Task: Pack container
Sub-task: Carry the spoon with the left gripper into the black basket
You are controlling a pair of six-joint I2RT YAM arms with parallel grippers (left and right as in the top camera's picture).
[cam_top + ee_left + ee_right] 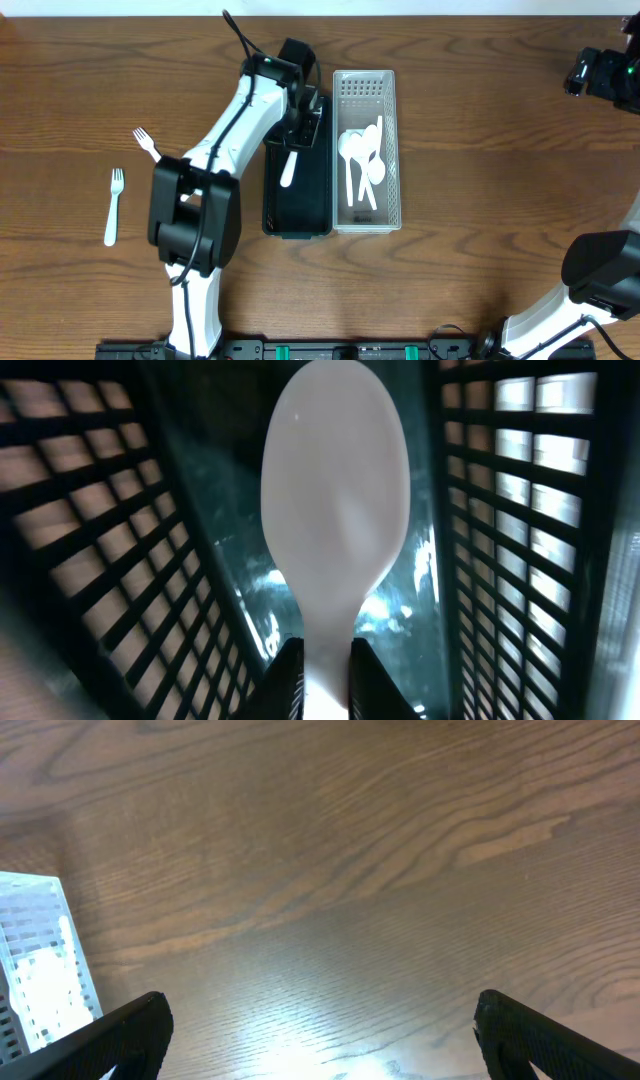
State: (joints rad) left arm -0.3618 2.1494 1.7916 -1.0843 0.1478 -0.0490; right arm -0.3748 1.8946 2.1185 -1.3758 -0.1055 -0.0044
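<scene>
Nearest the arm bases, at the left of the surface [480, 120]: a white fork [113, 205] lying flat, a second fork [148, 143] just beyond, angled. Further in, left gripper [325, 660] clamped on the handle of a white spoon [335, 490], bowl hanging between the lattice walls of the black basket [275, 215]; cannot tell whether touching the floor. Directly right, side by side with it, a white basket [390, 150] holding several spoons [358, 150]. Farthest, at the rear right, right gripper [320, 1030] with jaws wide apart, holding nothing, above bare wood.
</scene>
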